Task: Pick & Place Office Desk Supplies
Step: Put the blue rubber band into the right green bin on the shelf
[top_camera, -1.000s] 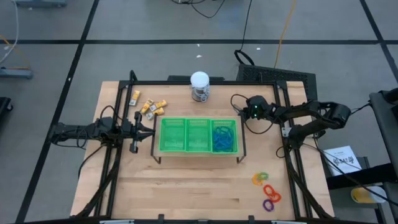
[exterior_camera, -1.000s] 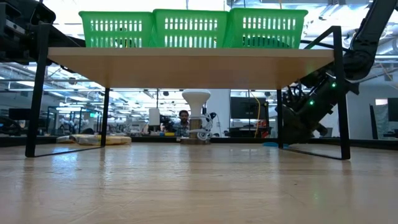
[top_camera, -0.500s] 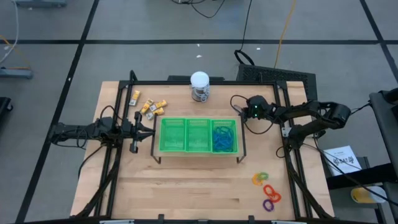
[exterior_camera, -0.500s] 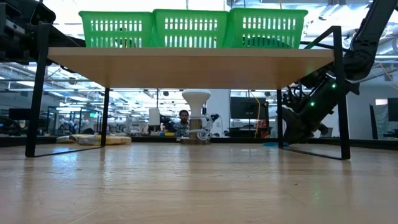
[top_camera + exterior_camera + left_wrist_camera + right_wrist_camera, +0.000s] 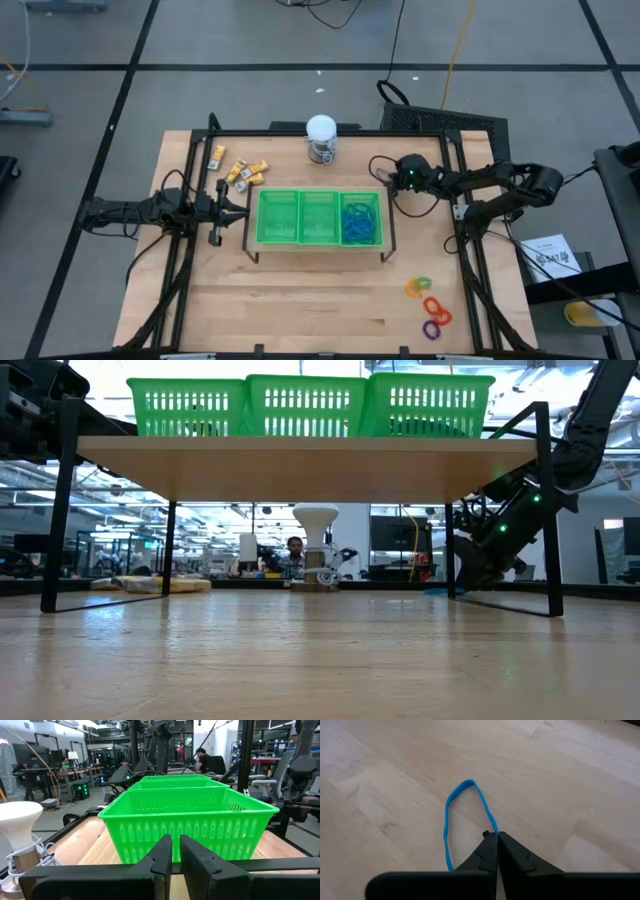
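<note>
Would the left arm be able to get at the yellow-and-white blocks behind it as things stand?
Probably yes. The left end effector, slightly open and empty, waits beside the green tray, and the yellow-and-white blocks lie on open tabletop just beyond it. Nothing stands between them; it would only need to turn that way.

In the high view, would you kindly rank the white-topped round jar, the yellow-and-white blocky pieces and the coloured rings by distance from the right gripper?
1. White-topped round jar: at the table's back edge, nearest the right gripper.
2. Coloured rings: at the table's front right.
3. Yellow-and-white blocky pieces: far across, at the back left.
</note>
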